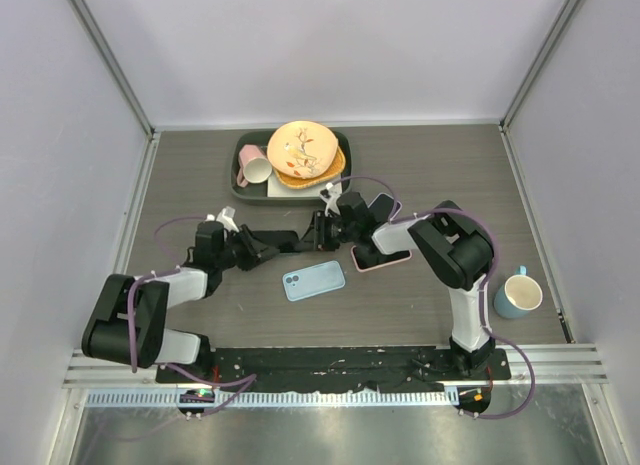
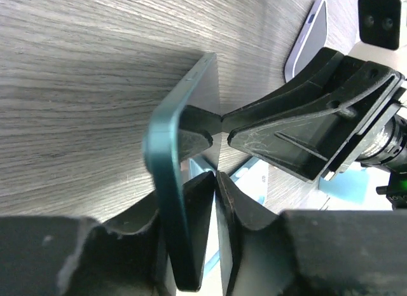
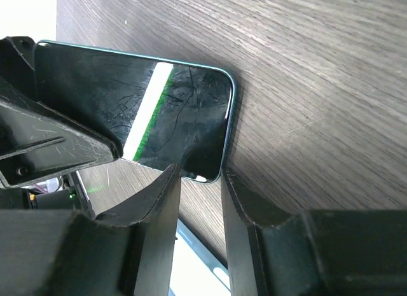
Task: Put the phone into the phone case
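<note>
We see the left gripper (image 1: 268, 245) clamping the phone (image 3: 172, 118) on edge mid-tabletop, right gripper parted at its screen, phone case (image 1: 313, 280) nearby

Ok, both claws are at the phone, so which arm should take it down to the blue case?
Left, probably. The phone sits deep in the left claw, while the right claw is only parted near a corner. The blue case lies close to both, so grip decides.
</note>
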